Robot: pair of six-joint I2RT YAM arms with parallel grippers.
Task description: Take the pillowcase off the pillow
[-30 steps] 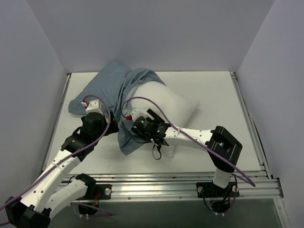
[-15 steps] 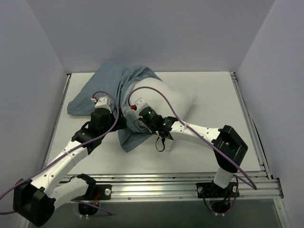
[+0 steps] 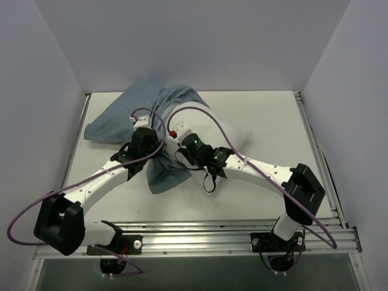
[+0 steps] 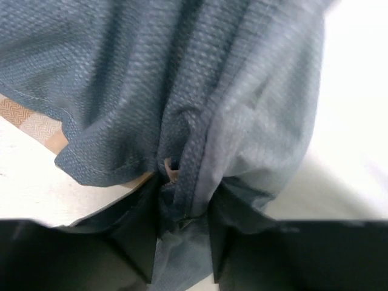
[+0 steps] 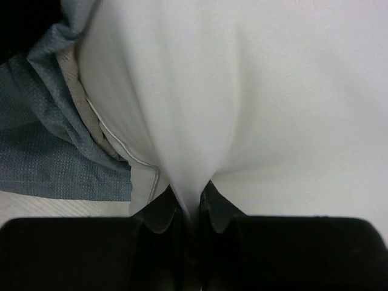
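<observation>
1. In the top view, the pillowcase (image 3: 118,121) lies bunched at about 10 o'clock on the white table (image 3: 133,200). Its blue folds spread toward the back-left corner, and a darker flap hangs down toward 7 o'clock of the table's middle.
2. The left gripper (image 3: 150,145) sits on the pillowcase's right-hand edge, its arm running off toward 7 o'clock. In the left wrist view the two dark fingers (image 4: 136,236) are nearly closed, with a gathered ridge of blue cloth (image 4: 242,91) pinched between them. A tan-and-white striped patch shows at 9 o'clock of that view.
3. The right gripper (image 3: 185,142) is just beside the left one, at its 3 o'clock, near the table's middle. Its arm stretches away toward 4 o'clock. In the right wrist view its fingers (image 5: 159,212) are drawn almost together on a fold of white pillow fabric (image 5: 242,91), which rises from the pinch toward 12 o'clock.
4. In that same view the pillowcase's mouth (image 5: 36,157) sits at 9 o'clock, blue outside with a greyish-beige lining inside, wrapped around the pillow's left end.
5. The pillow (image 3: 233,136) lies at the table's centre. Its bare white corner points toward 2 o'clock, and its left end is tucked inside the pillowcase.
</observation>
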